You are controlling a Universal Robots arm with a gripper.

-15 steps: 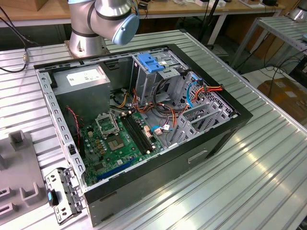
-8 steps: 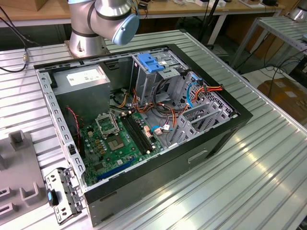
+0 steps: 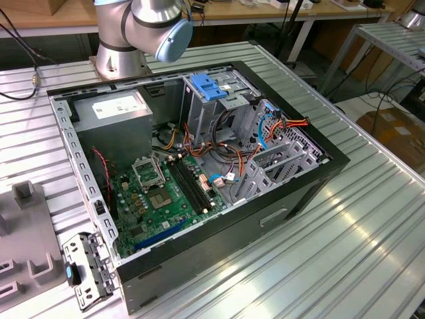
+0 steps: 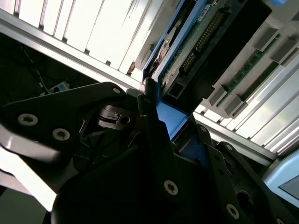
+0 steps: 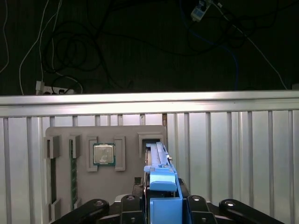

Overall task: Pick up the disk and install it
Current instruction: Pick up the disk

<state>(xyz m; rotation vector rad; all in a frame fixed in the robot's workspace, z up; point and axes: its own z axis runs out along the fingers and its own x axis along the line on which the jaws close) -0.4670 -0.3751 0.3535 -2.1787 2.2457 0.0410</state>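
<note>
In the first wrist view the disk (image 5: 158, 161) stands on edge, a thin silver slab with blue plastic rails. Its far end reaches the slot of a grey fixture tray (image 5: 126, 186). My gripper (image 5: 161, 207) is shut on the disk's near blue end, with a black finger on each side. The second wrist view looks along the disk (image 4: 196, 42) from close up, showing its circuit-board face and a blue rail between my gripper (image 4: 164, 122) fingers. The open computer case (image 3: 312, 193) lies on the table in the exterior view.
The tray carries a processor chip (image 5: 103, 154) and a memory stick (image 5: 73, 172). Inside the case are a green motherboard (image 3: 156, 196), a grey power-supply box (image 3: 119, 109), a metal cage with a light-blue top (image 3: 209, 88) and loose cables (image 3: 265, 129). The arm's base (image 3: 119, 56) stands behind the case.
</note>
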